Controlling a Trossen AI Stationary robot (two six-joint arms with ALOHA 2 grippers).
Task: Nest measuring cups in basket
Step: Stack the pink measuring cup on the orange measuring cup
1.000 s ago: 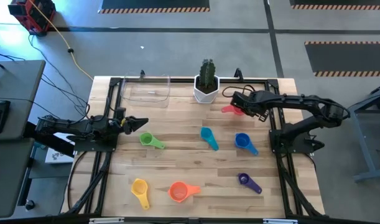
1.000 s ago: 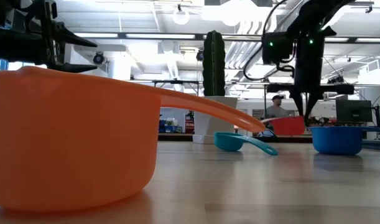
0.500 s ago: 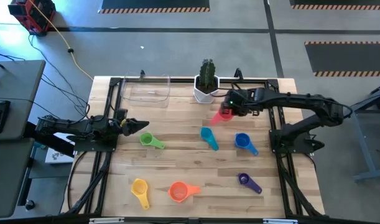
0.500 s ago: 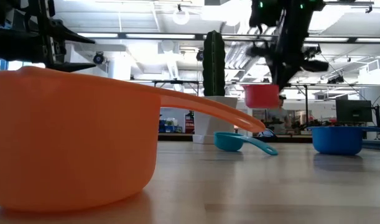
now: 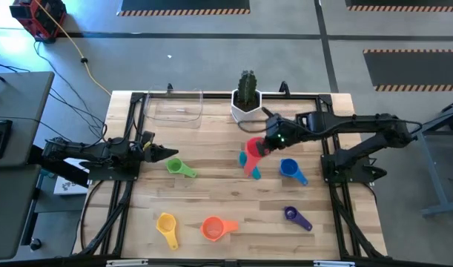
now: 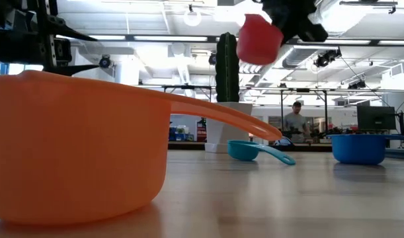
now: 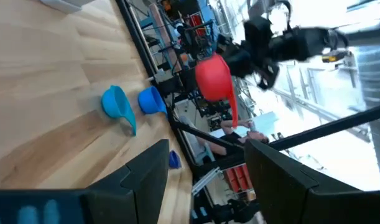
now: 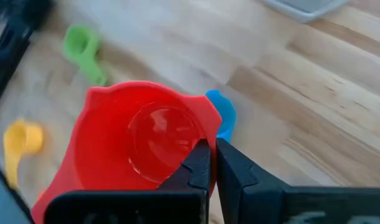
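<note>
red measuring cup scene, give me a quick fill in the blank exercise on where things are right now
1. The right claw is shut on the ___ measuring cup, held in the air above the table.
2. The clear basket holds ___ cups.
3. The left claw is open beside the ___ measuring cup.
4. The white pot holds a ___.

Missing words: red; no; green; cactus

- red cup [image 5: 253, 146]: lifted clear of the table, above the teal cup near the table's middle, pinched at its rim.
- teal cup [image 5: 248, 165]: on the wood, partly hidden under the red one.
- blue cup [image 5: 288, 167]: just right of the teal.
- green cup [image 5: 175, 166]: left of centre.
- yellow cup [image 5: 166, 222], orange cup [image 5: 213, 228], purple cup [image 5: 291, 214]: along the near edge.
- basket [image 5: 174, 106]: clear tub, far left corner.
</note>
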